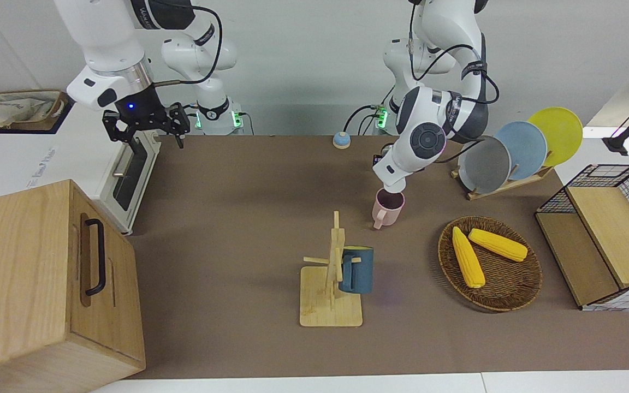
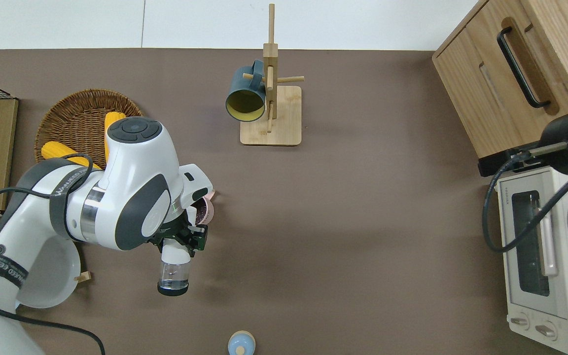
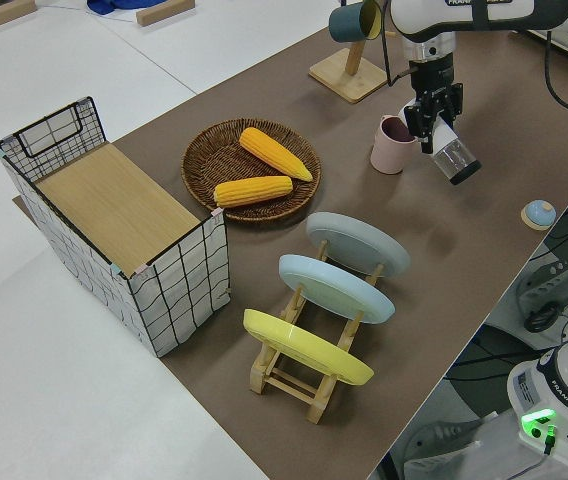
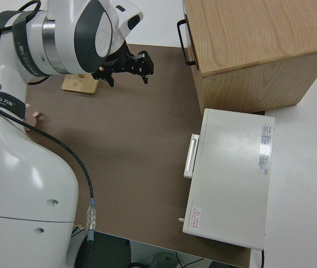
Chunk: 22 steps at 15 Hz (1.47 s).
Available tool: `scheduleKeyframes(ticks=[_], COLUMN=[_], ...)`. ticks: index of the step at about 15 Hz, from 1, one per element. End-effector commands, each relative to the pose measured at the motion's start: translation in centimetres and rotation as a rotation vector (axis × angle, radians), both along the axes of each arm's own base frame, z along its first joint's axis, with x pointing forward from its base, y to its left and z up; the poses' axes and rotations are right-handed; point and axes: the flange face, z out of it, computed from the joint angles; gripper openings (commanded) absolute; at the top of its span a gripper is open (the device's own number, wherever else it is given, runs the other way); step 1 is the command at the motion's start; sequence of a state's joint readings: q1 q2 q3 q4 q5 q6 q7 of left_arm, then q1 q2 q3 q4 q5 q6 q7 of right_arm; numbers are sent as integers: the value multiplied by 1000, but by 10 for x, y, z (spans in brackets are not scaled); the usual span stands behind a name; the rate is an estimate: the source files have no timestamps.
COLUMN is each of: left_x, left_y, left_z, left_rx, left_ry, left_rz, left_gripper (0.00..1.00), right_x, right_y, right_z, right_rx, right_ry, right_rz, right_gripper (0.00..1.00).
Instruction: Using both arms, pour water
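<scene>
My left gripper (image 2: 179, 237) is shut on a clear bottle (image 2: 172, 274) with a white neck and dark base. It holds the bottle tipped on its side, neck over the rim of a pink mug (image 2: 208, 211) that stands on the brown mat. The mug's inside looks dark. In the left side view the gripper (image 3: 431, 104) holds the bottle (image 3: 454, 158) just beside the mug (image 3: 391, 146). In the front view the wrist hides most of the bottle, but its white neck shows above the mug (image 1: 388, 208). My right gripper (image 1: 145, 124) is open, empty and parked.
A mug tree with a blue mug (image 2: 245, 96) stands farther from the robots. A wicker basket (image 1: 503, 297) holds two corn cobs. A plate rack (image 1: 511, 153), wire crate (image 1: 609, 229), wooden cabinet (image 1: 47, 273), toaster oven (image 2: 540, 246) and small blue knob (image 2: 241, 342) line the edges.
</scene>
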<state>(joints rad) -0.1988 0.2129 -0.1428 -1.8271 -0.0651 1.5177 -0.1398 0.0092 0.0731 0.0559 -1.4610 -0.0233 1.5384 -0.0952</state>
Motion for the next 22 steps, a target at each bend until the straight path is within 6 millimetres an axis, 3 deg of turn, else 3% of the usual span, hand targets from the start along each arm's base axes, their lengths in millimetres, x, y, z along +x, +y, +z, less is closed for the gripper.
scheduleKeyframes(ticks=[1, 14, 22], left_x=[1, -6, -38], left_y=[-2, 0, 17], left_z=[9, 8, 11], left_rx=[20, -1, -39], left_ry=[3, -52, -213], left_rz=[3, 14, 48], left_gripper=[8, 8, 8], right_x=[-3, -3, -3], right_y=[0, 0, 0], right_z=[4, 4, 4], right_rx=[12, 12, 12], right_ry=[4, 4, 4], right_rz=[19, 19, 19], right_gripper=[990, 990, 990])
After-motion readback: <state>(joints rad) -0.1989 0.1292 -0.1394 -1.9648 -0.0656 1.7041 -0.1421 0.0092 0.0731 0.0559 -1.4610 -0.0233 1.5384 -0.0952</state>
